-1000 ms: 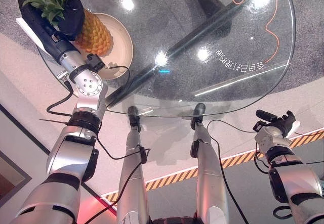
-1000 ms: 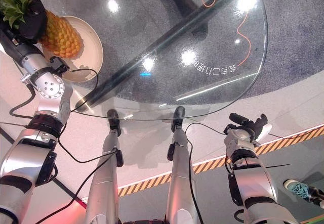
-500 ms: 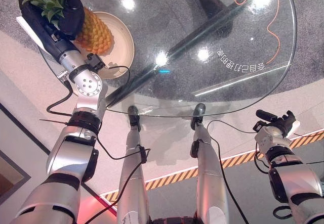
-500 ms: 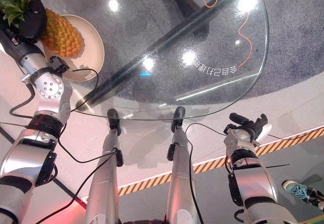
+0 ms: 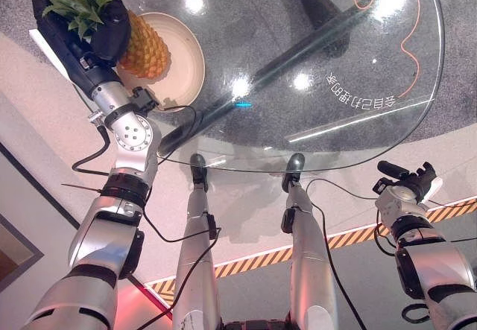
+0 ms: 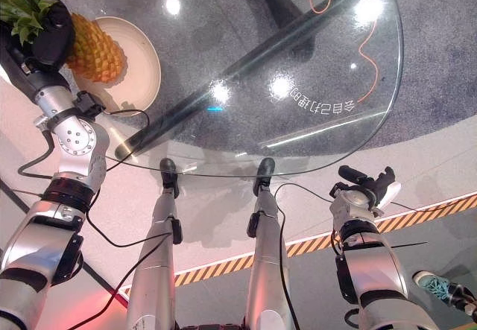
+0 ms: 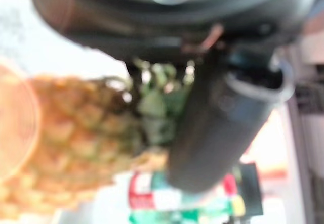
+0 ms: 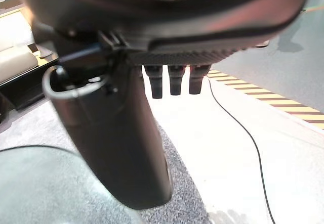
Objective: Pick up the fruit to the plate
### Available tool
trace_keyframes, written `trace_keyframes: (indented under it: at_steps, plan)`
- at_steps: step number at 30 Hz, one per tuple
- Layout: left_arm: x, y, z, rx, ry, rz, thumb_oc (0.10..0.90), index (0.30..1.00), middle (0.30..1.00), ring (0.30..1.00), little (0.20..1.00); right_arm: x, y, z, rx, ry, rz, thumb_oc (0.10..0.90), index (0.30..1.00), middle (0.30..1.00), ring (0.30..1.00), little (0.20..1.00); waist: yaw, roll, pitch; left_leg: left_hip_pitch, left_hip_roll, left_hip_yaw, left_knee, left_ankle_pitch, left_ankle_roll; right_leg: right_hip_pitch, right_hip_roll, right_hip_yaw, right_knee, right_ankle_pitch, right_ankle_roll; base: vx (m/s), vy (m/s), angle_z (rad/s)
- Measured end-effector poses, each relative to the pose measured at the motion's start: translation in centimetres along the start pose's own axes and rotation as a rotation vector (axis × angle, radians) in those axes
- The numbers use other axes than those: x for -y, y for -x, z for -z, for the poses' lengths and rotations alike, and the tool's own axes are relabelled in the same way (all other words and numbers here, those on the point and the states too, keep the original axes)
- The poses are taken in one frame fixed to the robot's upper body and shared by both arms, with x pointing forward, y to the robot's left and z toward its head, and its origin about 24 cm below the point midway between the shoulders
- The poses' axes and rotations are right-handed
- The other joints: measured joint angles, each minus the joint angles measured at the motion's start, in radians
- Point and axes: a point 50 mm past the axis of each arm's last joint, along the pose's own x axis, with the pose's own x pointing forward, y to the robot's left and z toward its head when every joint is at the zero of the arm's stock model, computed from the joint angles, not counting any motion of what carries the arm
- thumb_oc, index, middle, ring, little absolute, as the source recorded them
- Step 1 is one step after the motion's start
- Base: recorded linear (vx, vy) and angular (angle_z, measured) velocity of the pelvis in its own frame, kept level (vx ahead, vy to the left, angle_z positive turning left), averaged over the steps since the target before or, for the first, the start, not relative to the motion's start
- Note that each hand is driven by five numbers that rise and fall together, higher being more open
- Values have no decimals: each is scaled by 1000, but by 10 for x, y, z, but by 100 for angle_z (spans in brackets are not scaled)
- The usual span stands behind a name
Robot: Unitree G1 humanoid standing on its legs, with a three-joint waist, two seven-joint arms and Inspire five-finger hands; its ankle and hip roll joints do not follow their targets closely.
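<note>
At the bench's [image 5: 320, 62] far left edge, the pineapple [image 5: 141, 47] lies on the plate [image 5: 190, 62].
The left hand [image 5: 100, 24] has its fingers wrapped round the fruit's neck, just under the leafy crown. It looks heavy, hard and bumpy, so the neck seems a good hold. The right hand [image 6: 373, 185] hangs off the bench, fingers straight.

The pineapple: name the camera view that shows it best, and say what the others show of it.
The left eye view shows the pineapple best: body over the plate, crown wrapped by the left hand. The right eye view shows the same nearer its edge. The left wrist view has it close and blurred. The right wrist view looks at the floor.
</note>
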Motion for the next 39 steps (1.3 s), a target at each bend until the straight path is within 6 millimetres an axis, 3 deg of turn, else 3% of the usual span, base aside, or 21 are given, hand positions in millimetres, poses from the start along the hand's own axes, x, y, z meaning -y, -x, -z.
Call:
trace_keyframes:
  at_steps: [6,9,30,39]
  plan:
    - [0,6,1,5,-3,20,663,782,782,782,763,-1,0,0,-1,-1,-1,800,900,900,900,900,4,0,0,-3,0,-9,0,5,-1,5,-1,-12,1,-1,-1,5,-12,3]
    - [0,8,1,16,-13,35,800,900,900,900,900,-1,0,1,-3,-2,1,800,900,900,900,900,4,0,0,-4,0,-15,0,8,-2,9,-1,-18,1,-1,-2,3,-7,4]
    - [-7,29,2,37,-1,90,800,900,900,900,900,2,0,6,-13,3,13,800,900,900,900,900,27,0,0,-1,-1,-23,0,10,-2,16,-1,-24,2,-2,-2,0,0,0]
    - [-17,44,6,8,-11,139,800,900,900,900,900,13,-1,21,-33,25,36,800,900,900,900,900,47,0,0,48,-2,-25,0,10,-2,68,-4,-26,-1,-2,-2,0,0,0]
